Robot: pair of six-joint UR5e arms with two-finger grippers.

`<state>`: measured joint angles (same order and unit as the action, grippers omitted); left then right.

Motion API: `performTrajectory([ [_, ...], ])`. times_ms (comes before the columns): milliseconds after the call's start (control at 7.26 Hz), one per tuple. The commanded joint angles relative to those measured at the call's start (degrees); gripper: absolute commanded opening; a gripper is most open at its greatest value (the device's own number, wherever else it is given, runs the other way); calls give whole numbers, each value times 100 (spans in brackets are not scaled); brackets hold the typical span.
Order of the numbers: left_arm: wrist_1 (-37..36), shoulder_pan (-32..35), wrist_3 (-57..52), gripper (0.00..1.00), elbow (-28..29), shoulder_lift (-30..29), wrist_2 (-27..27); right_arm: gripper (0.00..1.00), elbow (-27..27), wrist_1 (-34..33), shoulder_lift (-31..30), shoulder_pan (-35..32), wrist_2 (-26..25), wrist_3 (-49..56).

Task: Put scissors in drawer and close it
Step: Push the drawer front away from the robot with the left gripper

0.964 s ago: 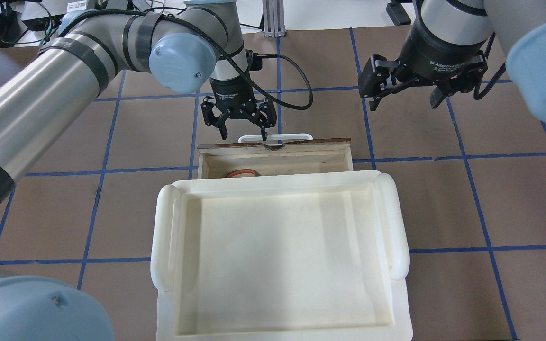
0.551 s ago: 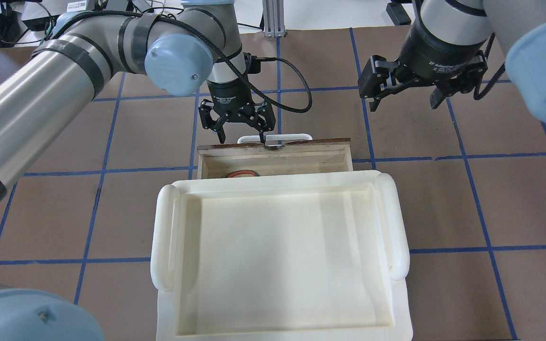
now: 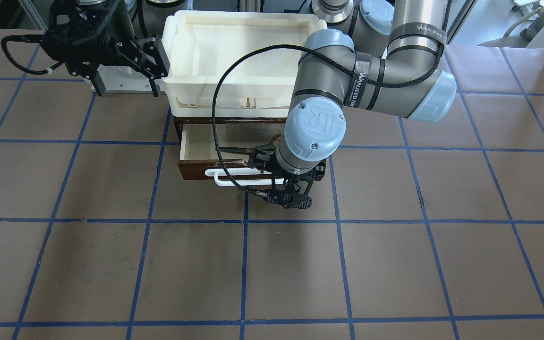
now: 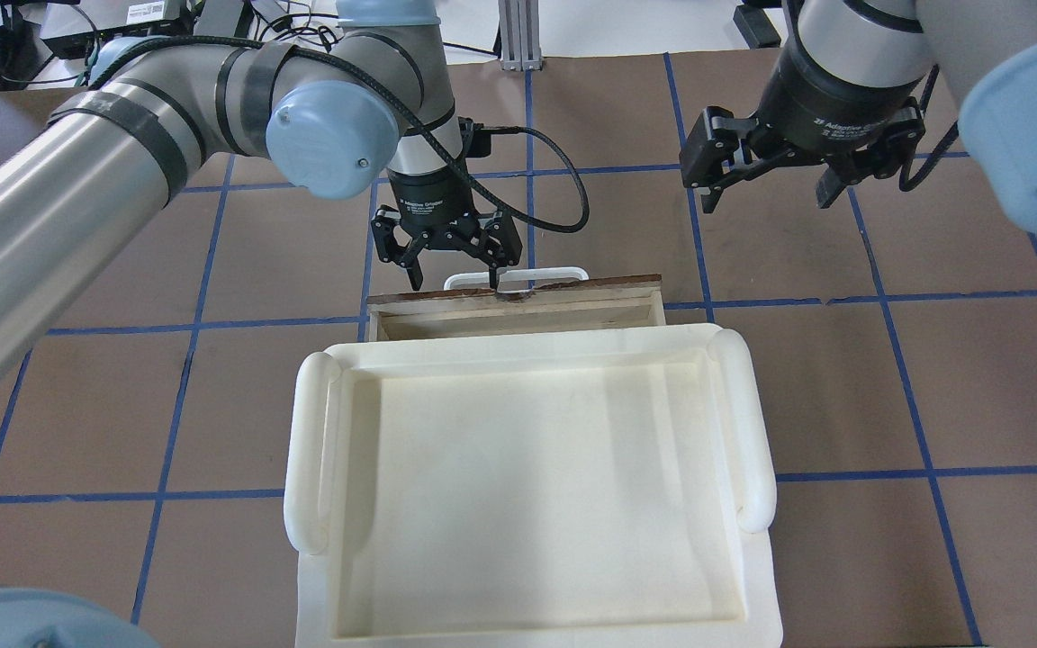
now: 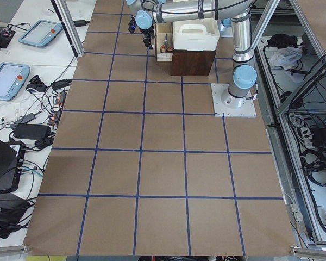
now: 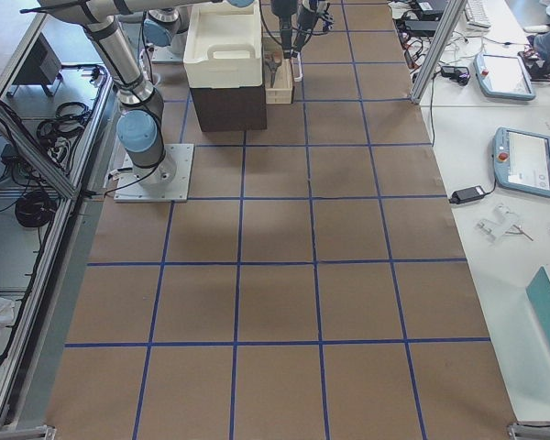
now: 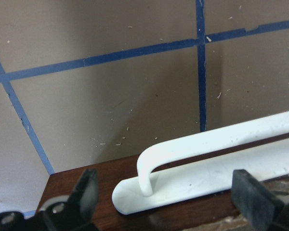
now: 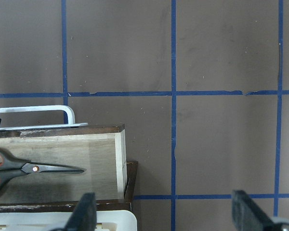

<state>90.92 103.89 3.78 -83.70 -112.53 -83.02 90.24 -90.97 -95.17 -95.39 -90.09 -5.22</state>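
Observation:
The drawer (image 4: 572,295) stands partly open under the white tray, with its dark brown front and white bar handle (image 4: 536,273) facing away from me. The scissors (image 8: 24,168) lie flat inside on the pale plywood; they also show in the front view (image 3: 234,150). The overhead view hides them. My left gripper (image 4: 453,281) is open and empty, pointing down against the drawer front. It straddles the handle's end (image 7: 149,168), with one fingertip (image 4: 493,284) touching the front's top edge. My right gripper (image 4: 766,196) is open and empty, hovering high to the drawer's right.
A large white plastic tray (image 4: 518,349) sits on top of the dark brown cabinet (image 3: 176,127) and overhangs the drawer's rear. The brown table has a blue tape grid. A black cable (image 4: 563,171) loops from the left wrist.
My left gripper has moved toward the cabinet and pushed the drawer partly in. Less interior shows from overhead, and the scissors' handle has gone under the tray. The right arm stayed put.

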Motion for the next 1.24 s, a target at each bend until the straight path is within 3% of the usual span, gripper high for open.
performTrajectory([
  [0,163,0,0,100,-67,99,-4,100,2,-17,-2,2,0,4],
  [1102,487,8,97,100,-480,380,207,100,-7,-35,7,3,9,13],
])
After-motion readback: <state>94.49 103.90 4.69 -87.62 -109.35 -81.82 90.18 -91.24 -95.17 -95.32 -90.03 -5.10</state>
